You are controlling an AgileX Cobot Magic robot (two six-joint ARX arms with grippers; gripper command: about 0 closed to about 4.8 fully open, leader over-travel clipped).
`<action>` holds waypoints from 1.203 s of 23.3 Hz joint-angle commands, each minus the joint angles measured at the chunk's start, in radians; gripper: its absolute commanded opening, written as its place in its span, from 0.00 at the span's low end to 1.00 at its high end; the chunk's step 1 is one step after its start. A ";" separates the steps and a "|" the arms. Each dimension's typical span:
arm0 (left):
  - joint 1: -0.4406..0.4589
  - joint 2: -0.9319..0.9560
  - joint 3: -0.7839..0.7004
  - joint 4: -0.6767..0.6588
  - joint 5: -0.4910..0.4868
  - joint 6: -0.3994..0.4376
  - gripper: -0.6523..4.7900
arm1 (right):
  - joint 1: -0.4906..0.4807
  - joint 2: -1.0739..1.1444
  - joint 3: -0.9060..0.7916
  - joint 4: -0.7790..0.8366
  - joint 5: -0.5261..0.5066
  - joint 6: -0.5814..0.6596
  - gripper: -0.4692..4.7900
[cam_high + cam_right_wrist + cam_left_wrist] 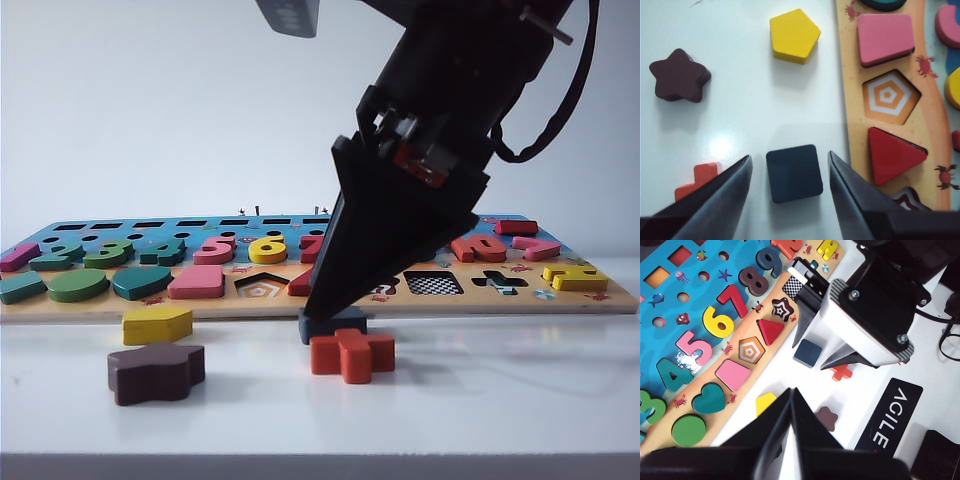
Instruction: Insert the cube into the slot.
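While straddling the flat, dark navy square wooden cube (333, 324) on the white worktop (500, 400), seen in the exterior view as a black wedge: right tool (325, 310), tips down at the block, just in front of the long wooden puzzle board (600, 300). Touching or nearly touching the cube's front: orange cross-shaped wooden block (352, 354). Well apart toward the left: dark brown flower-shaped block (155, 372) and yellow pentagon block (157, 324). Judged step: grasp about to close, cube not yet lifted.

Left wrist view: left tool (790, 395) hanging clear over the worktop, fingers meeting at the tips, holding nothing. Beyond it, right tool (815, 352) with one finger each side of the cube (807, 353). Checkered square slot (793, 286) on the board's tan strip, empty, probably the target, a short carry from the cube.

Right wrist view: right tool (790, 172) partly open, a sliver of worktop showing between each finger and the cube (794, 173); no contact visible, nothing gripped. Cross block (696, 181) just outside one finger; board edge (842, 100) and red triangle piece (894, 155) just outside the other. Little room sideways, ample room upward. Next move, as judged: close squarely on the two flat sides, lift straight, then carry over the board edge with the corners aligned to the slot.
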 commanded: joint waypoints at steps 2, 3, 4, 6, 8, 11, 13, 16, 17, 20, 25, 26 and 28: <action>0.000 0.000 0.005 0.015 0.002 0.004 0.15 | 0.002 0.010 0.004 0.006 -0.008 -0.004 0.62; 0.000 0.000 0.005 0.015 0.002 0.004 0.15 | 0.002 0.011 0.004 0.005 -0.008 -0.004 0.62; 0.000 0.000 0.005 0.015 0.002 0.004 0.15 | 0.001 0.013 0.004 0.005 -0.008 -0.005 0.62; 0.000 0.000 0.005 0.018 0.002 0.004 0.15 | 0.001 0.017 0.004 0.007 -0.007 -0.005 0.62; 0.000 0.000 0.005 0.020 0.002 0.004 0.15 | -0.003 0.023 0.004 0.008 -0.006 -0.008 0.62; 0.000 0.000 0.005 0.025 0.002 0.004 0.15 | -0.003 0.029 0.004 0.008 -0.003 -0.010 0.62; 0.000 0.000 0.005 0.040 0.003 0.004 0.15 | -0.003 0.029 0.004 0.009 -0.003 -0.012 0.62; 0.000 0.000 0.005 0.052 0.002 0.004 0.15 | -0.003 0.029 0.004 0.009 -0.002 -0.012 0.59; 0.000 0.000 0.005 0.055 0.002 0.004 0.15 | -0.003 0.029 0.004 0.009 0.002 -0.012 0.57; 0.000 0.000 0.005 0.061 0.002 0.004 0.15 | -0.004 0.029 0.004 0.008 0.004 -0.012 0.53; 0.000 0.000 0.005 0.059 0.002 0.004 0.15 | -0.004 0.030 0.004 0.009 0.014 -0.012 0.52; 0.000 0.000 0.005 0.059 0.002 0.004 0.15 | -0.004 0.030 0.004 0.009 0.027 -0.012 0.49; 0.000 0.000 0.005 0.059 0.002 0.004 0.15 | -0.004 0.030 0.004 0.008 0.031 -0.013 0.41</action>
